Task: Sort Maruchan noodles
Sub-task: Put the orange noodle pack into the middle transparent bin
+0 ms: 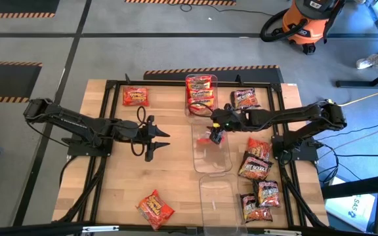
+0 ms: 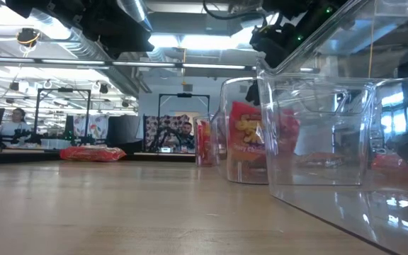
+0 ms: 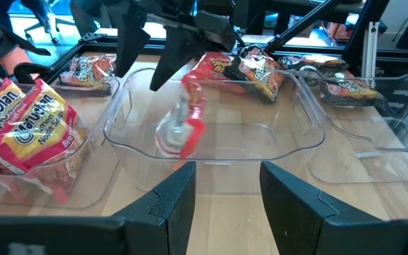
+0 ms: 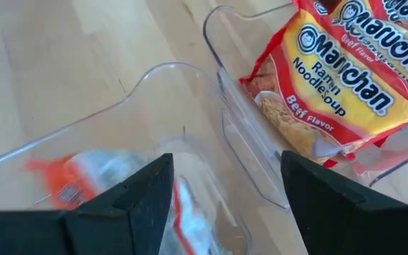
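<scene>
Clear plastic forms the middle bin (image 1: 213, 156), over which the right claw (image 1: 216, 129) is held. Its fingers are seen spread apart, and an orange-red packet (image 1: 214, 136) is seen blurred just below them, inside the bin's walls. In the left wrist view the same packet (image 3: 184, 127) appears upright and smeared beneath the right claw's dark fingers (image 3: 167, 57); whether it touches them cannot be told.

Just beyond the right claw, a second clear bin (image 1: 196, 105) is seen holding red-and-yellow beef packets (image 1: 200, 90). In the right wrist view these packets (image 4: 335, 78) lie right beside the claw's open fingers.

To the right claw's outer side, a cluster of dark packets (image 1: 255, 167) lies on the wooden surface (image 1: 110, 190), with one more dark packet (image 1: 245, 98) near the far edge. A third clear bin (image 1: 216, 203) stands at the near edge.

The left claw (image 1: 157, 139) is held well apart from the bins, fingers spread and holding nothing. One red-yellow packet (image 1: 135, 96) lies beyond it, another (image 1: 155, 208) on its near side.
</scene>
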Action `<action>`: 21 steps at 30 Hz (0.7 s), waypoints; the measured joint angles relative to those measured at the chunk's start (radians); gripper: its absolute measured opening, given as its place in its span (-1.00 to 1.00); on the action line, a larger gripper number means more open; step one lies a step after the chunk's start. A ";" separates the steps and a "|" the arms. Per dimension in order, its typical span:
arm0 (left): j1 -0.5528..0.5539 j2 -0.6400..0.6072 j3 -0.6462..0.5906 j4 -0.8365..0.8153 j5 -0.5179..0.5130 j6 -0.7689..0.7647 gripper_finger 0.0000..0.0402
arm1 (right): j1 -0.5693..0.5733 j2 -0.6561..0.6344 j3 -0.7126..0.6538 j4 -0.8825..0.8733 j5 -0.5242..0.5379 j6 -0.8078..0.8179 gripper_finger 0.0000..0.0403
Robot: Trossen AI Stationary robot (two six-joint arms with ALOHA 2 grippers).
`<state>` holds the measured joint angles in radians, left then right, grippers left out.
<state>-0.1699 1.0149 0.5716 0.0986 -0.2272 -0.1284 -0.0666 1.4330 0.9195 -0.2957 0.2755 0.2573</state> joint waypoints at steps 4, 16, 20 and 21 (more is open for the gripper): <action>0.000 0.000 0.000 0.000 0.000 0.000 -0.25 | 0.000 0.000 0.000 0.001 0.002 -0.005 0.21; 0.000 0.000 0.000 -0.013 0.000 0.006 -0.25 | 0.055 -0.016 0.005 -0.044 -0.387 -0.102 0.21; 0.000 0.000 0.000 -0.013 0.000 0.007 -0.25 | 0.119 0.023 0.006 -0.046 -0.367 -0.113 0.21; 0.000 0.000 0.000 -0.013 0.000 0.007 -0.25 | 0.132 0.035 0.006 -0.039 -0.342 -0.118 0.21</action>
<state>-0.1696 1.0153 0.5716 0.0856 -0.2272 -0.1215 0.0653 1.4684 0.9257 -0.3350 -0.0664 0.1391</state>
